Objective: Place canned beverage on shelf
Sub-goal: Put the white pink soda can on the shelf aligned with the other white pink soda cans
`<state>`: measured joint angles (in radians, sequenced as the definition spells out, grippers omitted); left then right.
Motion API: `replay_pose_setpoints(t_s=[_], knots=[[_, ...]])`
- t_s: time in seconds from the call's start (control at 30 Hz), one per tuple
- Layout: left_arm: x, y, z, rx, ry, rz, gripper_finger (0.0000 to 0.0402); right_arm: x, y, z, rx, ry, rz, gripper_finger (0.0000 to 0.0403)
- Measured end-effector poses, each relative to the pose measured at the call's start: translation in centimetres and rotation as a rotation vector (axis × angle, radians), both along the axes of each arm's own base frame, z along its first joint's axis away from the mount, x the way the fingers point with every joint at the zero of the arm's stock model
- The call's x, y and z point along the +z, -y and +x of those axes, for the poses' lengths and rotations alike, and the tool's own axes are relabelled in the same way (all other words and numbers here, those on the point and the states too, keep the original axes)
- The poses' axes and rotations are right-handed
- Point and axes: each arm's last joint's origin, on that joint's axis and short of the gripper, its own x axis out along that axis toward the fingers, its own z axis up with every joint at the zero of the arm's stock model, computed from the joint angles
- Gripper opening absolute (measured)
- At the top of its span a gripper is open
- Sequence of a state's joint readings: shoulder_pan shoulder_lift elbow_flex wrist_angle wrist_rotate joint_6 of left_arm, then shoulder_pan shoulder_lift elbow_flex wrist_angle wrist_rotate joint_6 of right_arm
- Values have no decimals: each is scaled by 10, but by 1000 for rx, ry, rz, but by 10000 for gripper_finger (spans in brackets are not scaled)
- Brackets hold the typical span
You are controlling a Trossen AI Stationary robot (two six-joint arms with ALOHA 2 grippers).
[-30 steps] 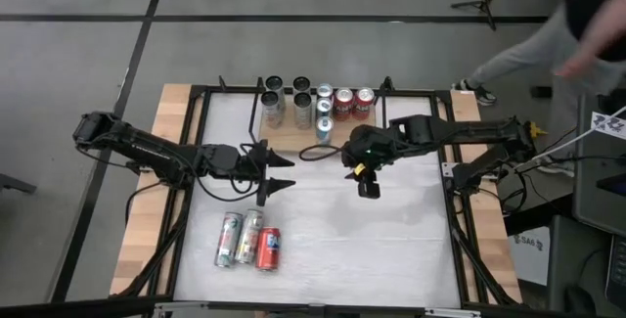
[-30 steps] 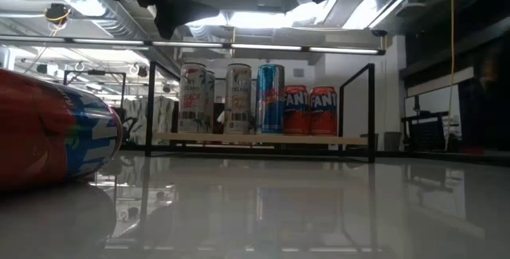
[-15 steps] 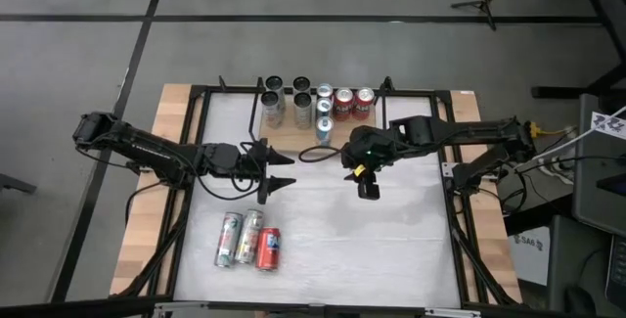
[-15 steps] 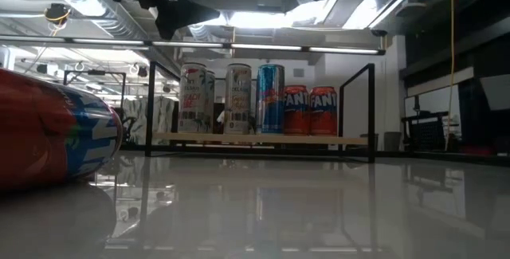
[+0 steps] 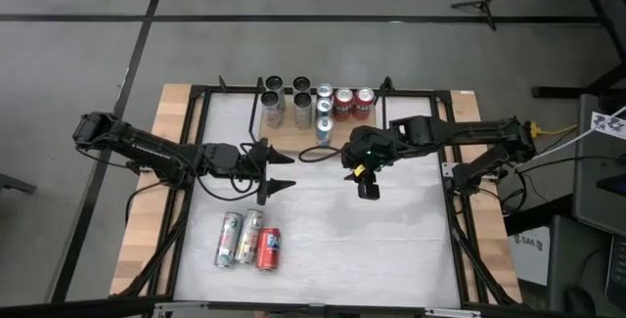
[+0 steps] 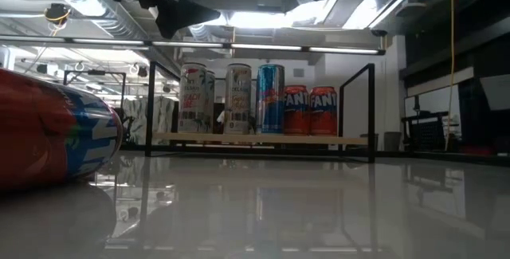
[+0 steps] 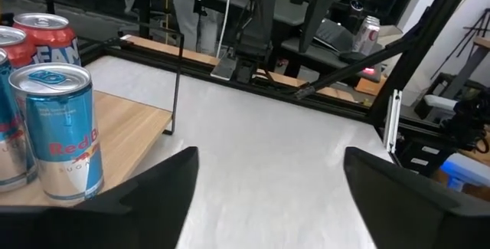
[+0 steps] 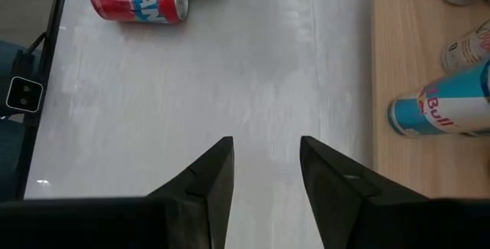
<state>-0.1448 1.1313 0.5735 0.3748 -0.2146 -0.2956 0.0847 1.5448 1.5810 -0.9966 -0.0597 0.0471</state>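
The shelf [image 5: 313,132] is sitting at the far edge of the table [image 5: 411,249], midway across. Upright cans [image 5: 318,105] are standing on it in rows. Three more cans [image 5: 249,240] are lying side by side on the near left of the table. The left gripper [image 5: 281,171] is hanging between them and the shelf; the right gripper [image 5: 368,189] is hanging to its right, just near of the shelf.
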Motion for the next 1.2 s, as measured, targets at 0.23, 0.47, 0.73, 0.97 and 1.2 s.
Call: replay_pose_setpoints(t_s=[0.23,0.47,0.73,0.97,1.2], knots=[[0,1,0,-23,1,-28,394,0,0,0,0,0,0,147],[14,3,-14,-157,23,-137,395,0,0,3,23,29,-14,147],[10,5,-55,-77,-237,-545,394,1,0,5,24,47,-13,147],[6,19,-81,-11,-425,-846,394,4,-1,8,24,84,-10,147],[39,33,-97,184,-735,-943,394,4,-1,8,24,85,-10,147]])
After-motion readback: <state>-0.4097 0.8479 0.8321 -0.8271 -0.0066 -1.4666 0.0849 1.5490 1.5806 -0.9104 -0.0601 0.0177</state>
